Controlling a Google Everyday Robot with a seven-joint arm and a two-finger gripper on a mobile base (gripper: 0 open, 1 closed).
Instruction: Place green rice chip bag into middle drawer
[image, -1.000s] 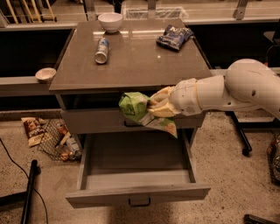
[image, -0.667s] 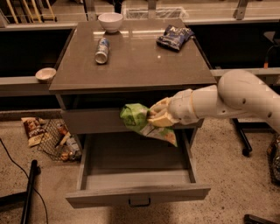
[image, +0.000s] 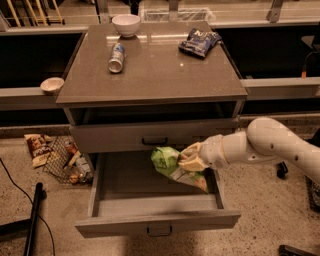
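The green rice chip bag (image: 164, 162) is crinkly and bright green, and it hangs over the inside of the open middle drawer (image: 157, 222). My gripper (image: 188, 160) comes in from the right on a white arm and is shut on the bag's right side. The bag's lower end dips toward the drawer's right front part; I cannot tell if it touches the drawer floor. The drawer is pulled far out, with its small dark handle at the front. The identical drawer above it (image: 154, 136) is closed.
On the cabinet top are a white bowl (image: 125, 24), a can lying on its side (image: 116, 56) and a dark blue snack bag (image: 199, 41). A small bowl (image: 52, 85) sits on the left ledge. A wire basket with snacks (image: 67, 161) and a black pole (image: 32, 215) are on the floor at the left.
My gripper has carried the green bag down and a little right, from in front of the closed upper drawer into the open middle drawer.
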